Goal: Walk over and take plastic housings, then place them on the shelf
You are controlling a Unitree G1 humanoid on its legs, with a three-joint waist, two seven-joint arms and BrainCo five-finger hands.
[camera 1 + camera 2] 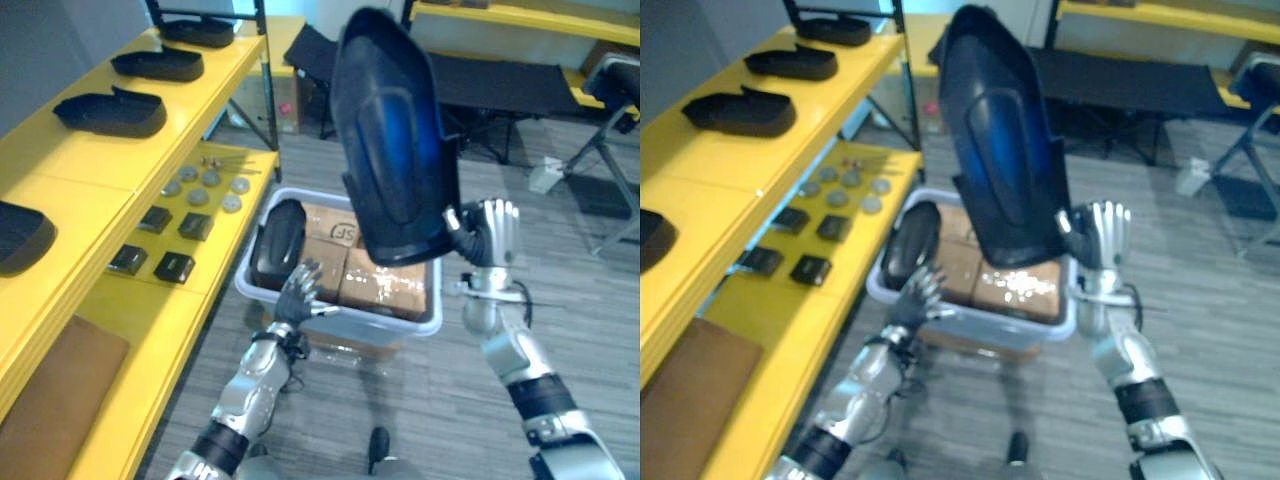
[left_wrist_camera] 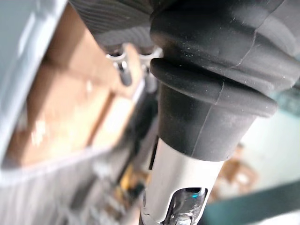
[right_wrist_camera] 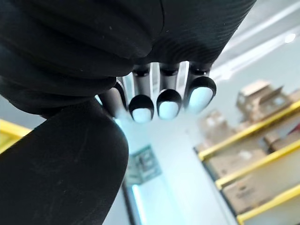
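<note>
The yellow shelf runs along the left, with open floor lying to the right. A large housing is held upright above the grey bin, its lower corner pinched by the right hand. A smaller housing is leaned at the bin's left rim; the left hand is spread loosely beside it, contact unclear.

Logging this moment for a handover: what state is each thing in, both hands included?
Grey plastic bin: open-topped, holding brown cardboard boxes.
Large dark plastic housing: raised upright, gripped at its lower corner by the right hand.
Smaller black plastic housing: inside the bin, leaning at its left side, ungripped.
Left hand: open, fingers spread by that housing.
Yellow shelf: upper tier carries black housings.
</note>
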